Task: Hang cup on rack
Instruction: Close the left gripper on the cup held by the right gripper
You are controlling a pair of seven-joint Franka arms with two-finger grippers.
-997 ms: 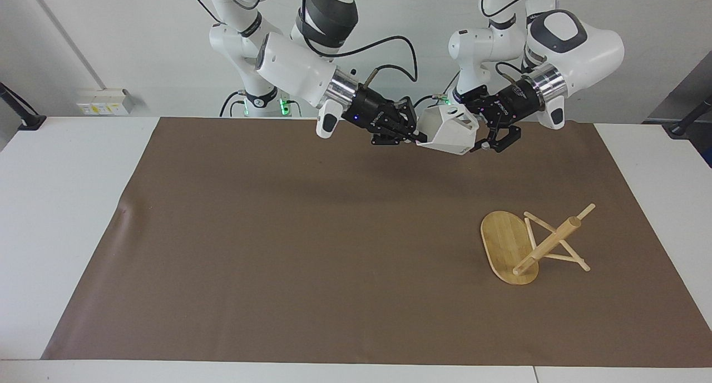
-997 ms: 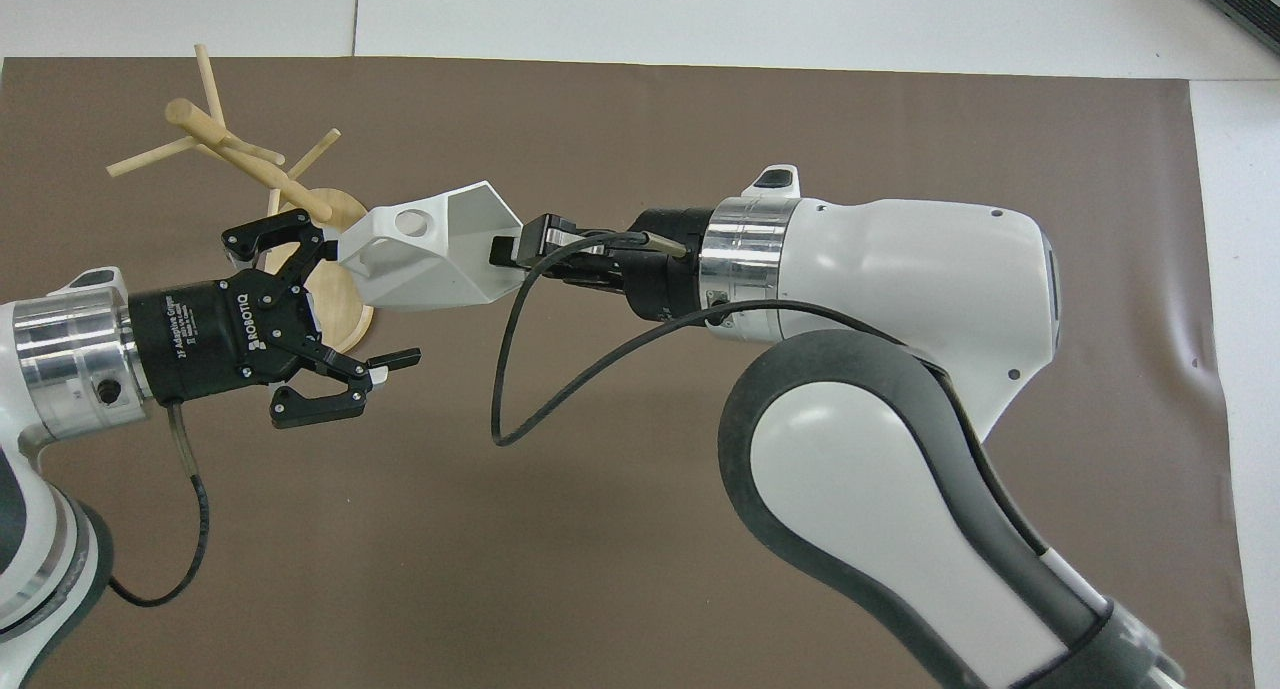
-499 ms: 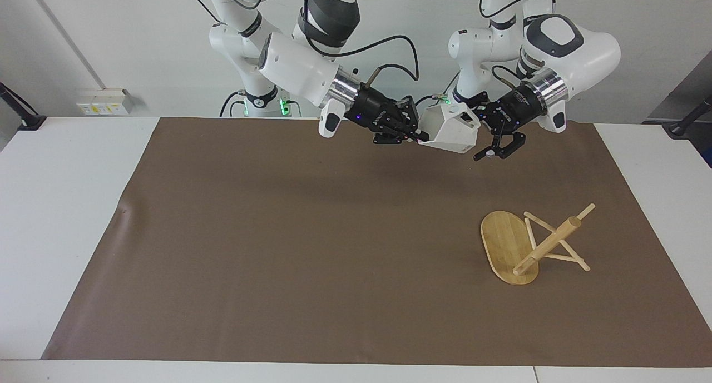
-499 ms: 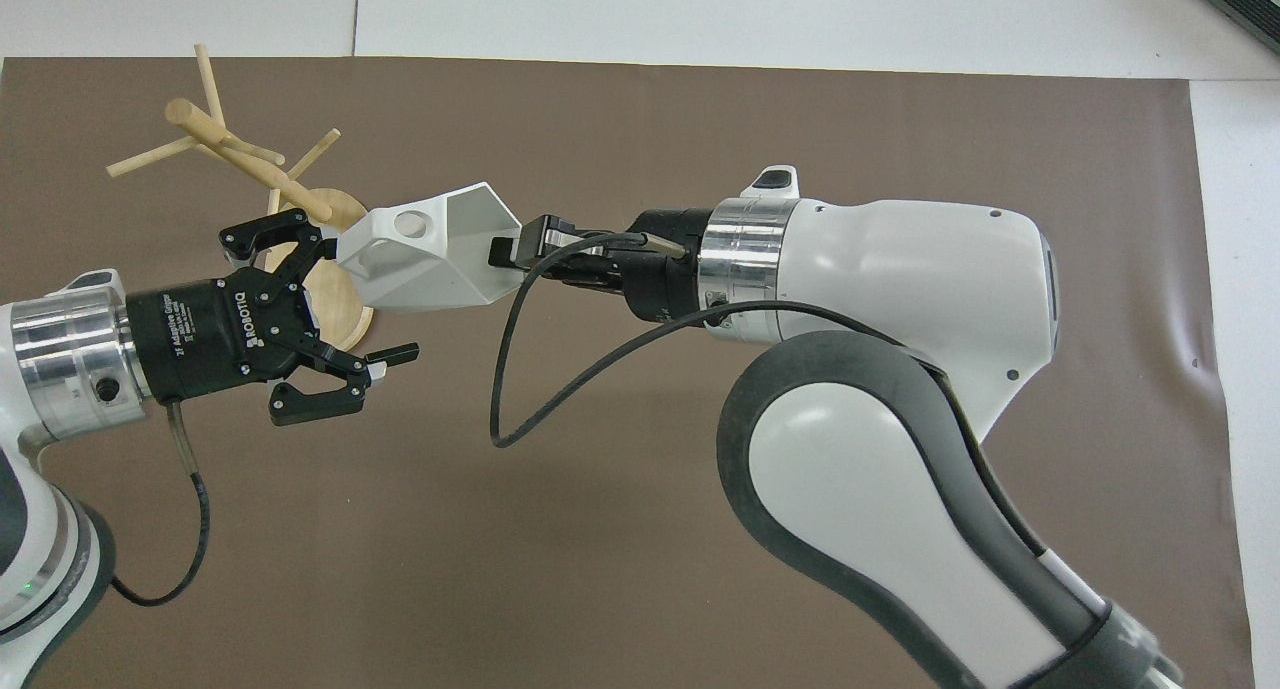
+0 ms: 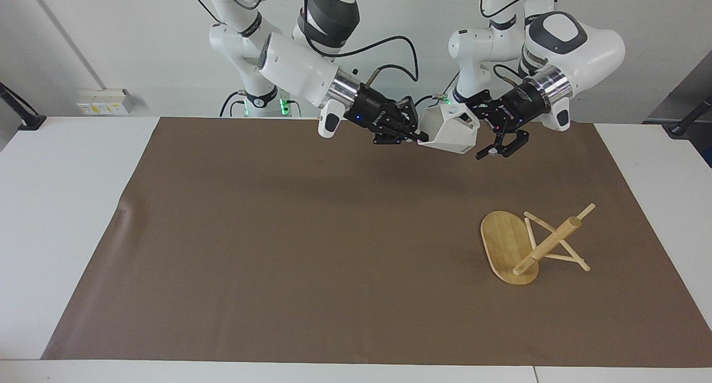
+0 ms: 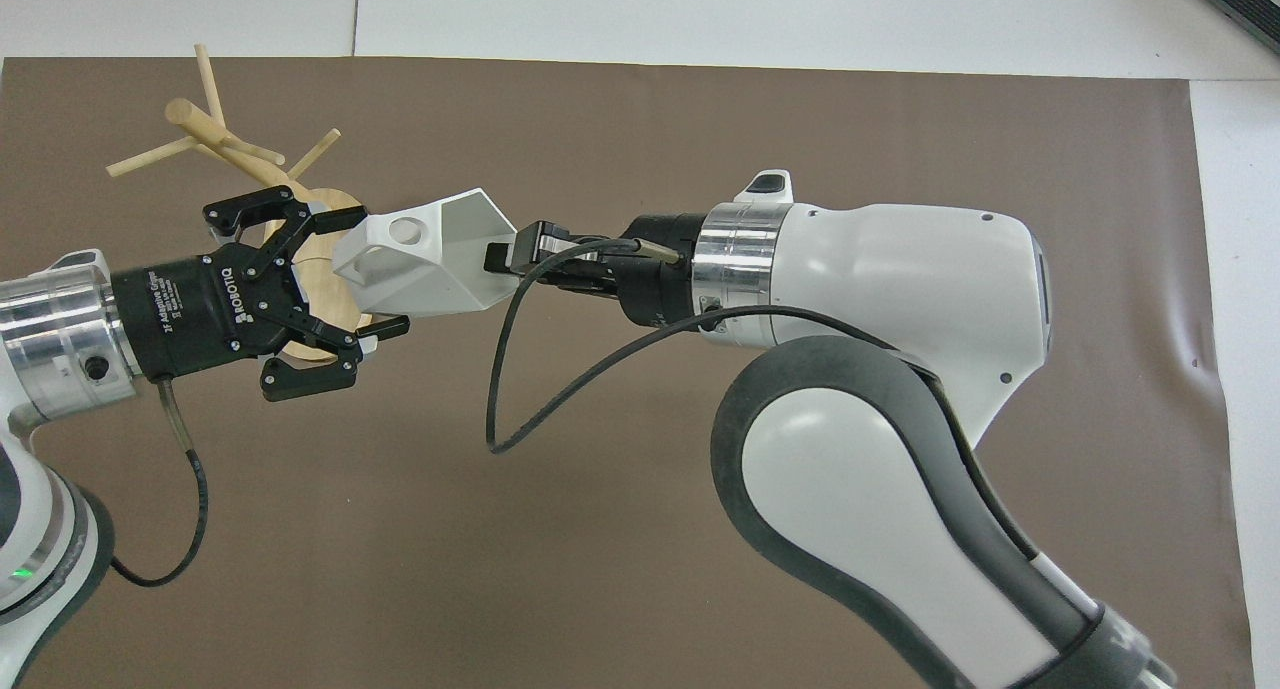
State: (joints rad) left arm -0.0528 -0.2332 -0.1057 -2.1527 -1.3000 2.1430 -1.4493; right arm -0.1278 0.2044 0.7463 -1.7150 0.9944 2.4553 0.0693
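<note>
Risk sits at the handover, high over the robots' end of the brown mat (image 5: 311,244). We see the right pincer (image 5: 416,137) pinching the cup (image 5: 449,129) by its rim wall, one finger inside the mouth, the cup lying on its side in the air with its handle turned toward the left arm. We judge that if this grip lets go before the other arm has closed, the cup will drop to the tabletop (image 5: 67,216); a faceted wall gives a thin, slanted hold, so a nudge could also twist it in the fingers.

The left pincer (image 6: 322,284) is spread wide at the cup's handle end, one finger (image 6: 250,209) above it and the other (image 6: 345,351) below. We cannot tell whether either finger touches the cup yet. If it closes off-centre on the blocky handle, we think it may cover the round hole that a peg must pass through.

Farther from the robots, toward the left arm's end, the rack (image 5: 528,244) stands on the mat, well apart from the cup, pegs bare. A misjudged approach could tip it over.
</note>
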